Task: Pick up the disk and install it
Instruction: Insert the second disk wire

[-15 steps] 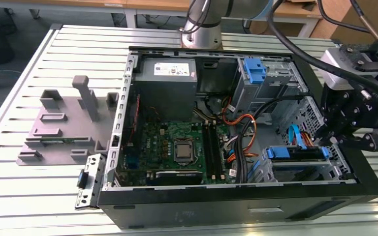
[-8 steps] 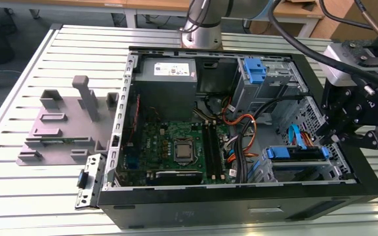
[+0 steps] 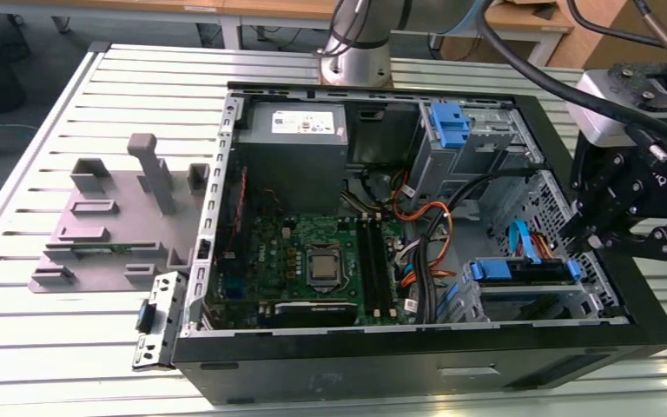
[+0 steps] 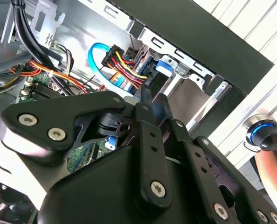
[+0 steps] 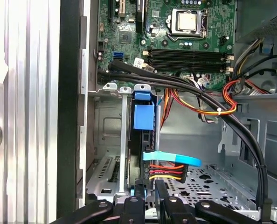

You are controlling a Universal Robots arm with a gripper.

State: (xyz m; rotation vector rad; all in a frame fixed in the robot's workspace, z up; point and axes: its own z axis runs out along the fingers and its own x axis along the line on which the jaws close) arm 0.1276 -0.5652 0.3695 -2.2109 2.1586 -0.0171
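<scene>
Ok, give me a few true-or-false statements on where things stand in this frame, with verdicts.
1. The disk sits in the drive bay. True.
2. The computer case is closed. False: it lies open, with the motherboard showing.
3. The pincer hangs by the drive bay. True.
4. The grey fixture lies at the exterior view's right of the computer case. False: it lies at its left.

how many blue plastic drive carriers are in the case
2. One stands in the upper bay beside the power supply; the other is in the lower bay, near the gripper. Cables may hide others.
</scene>
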